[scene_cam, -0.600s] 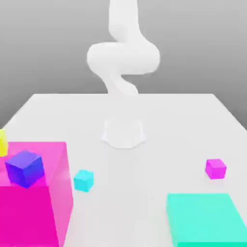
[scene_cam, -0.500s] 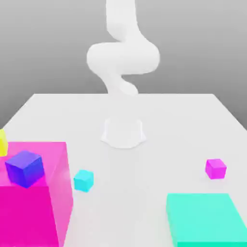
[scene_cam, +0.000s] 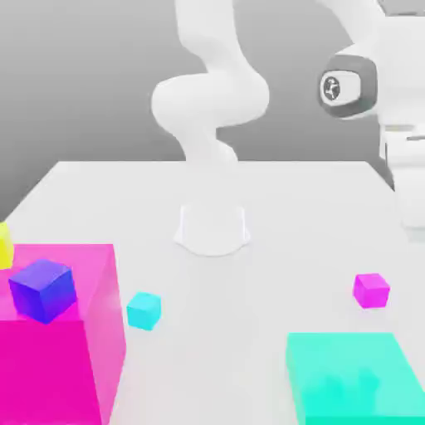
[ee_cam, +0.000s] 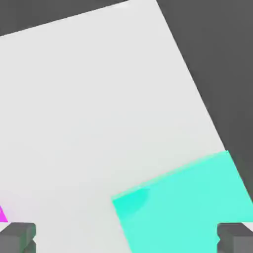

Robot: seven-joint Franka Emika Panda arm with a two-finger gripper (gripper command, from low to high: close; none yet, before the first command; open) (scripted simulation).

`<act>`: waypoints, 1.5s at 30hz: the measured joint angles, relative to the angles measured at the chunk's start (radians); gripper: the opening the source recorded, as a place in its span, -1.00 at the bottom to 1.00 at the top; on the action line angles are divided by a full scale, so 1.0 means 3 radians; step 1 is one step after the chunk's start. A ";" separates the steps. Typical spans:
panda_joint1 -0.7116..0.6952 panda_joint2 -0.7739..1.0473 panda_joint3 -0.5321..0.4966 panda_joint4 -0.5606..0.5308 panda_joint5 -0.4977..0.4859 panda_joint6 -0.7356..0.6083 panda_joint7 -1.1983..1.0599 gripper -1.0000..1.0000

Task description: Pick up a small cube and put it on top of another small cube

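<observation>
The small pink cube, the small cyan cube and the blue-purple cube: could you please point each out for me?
small pink cube (scene_cam: pixel 370 290), exterior view, middle of its visible faces.
small cyan cube (scene_cam: pixel 144 310), exterior view, centre of its front face.
blue-purple cube (scene_cam: pixel 42 290), exterior view, middle of the cube, atop the large magenta block (scene_cam: pixel 58 365).

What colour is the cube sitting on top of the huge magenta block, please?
Blue-purple cube, clearest in the exterior view.

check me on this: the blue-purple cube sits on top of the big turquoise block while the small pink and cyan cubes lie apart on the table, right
Not quite. In the exterior view the blue-purple cube sits on the huge magenta block, not on the flat turquoise block. The rest holds: the small pink cube and the small cyan cube lie apart on the table.
</observation>
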 joint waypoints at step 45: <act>-0.1896 -0.0221 -0.1699 0.1267 -0.0352 -0.1877 -0.0985 -1.00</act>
